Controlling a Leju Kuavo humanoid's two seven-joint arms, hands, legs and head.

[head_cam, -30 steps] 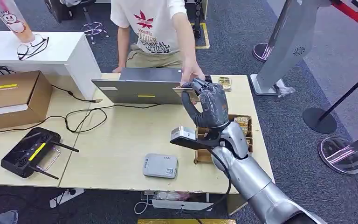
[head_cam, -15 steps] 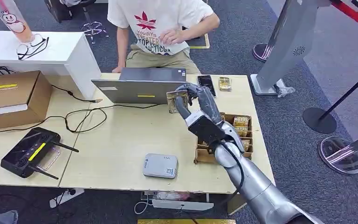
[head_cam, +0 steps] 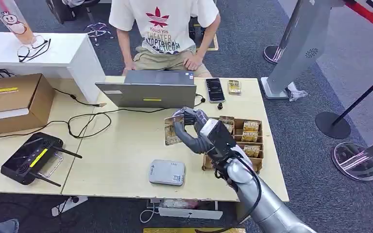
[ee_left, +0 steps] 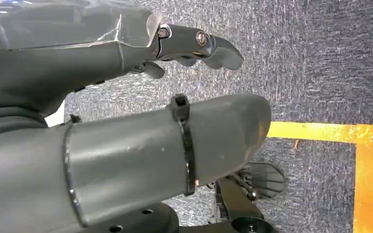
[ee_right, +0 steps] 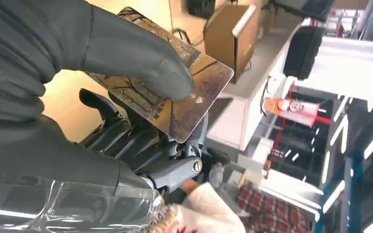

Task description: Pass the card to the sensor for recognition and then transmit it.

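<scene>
Now your right hand fingers pinch the card upright above the desk, with the grey sensor lying nearer you, below it.

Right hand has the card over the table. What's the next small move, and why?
Probably lower the right hand toward the grey sensor near the table's front edge. The card is pinched between thumb and fingers above the bare tabletop, behind the sensor and apart from it, so it likely can't be read yet.
</scene>
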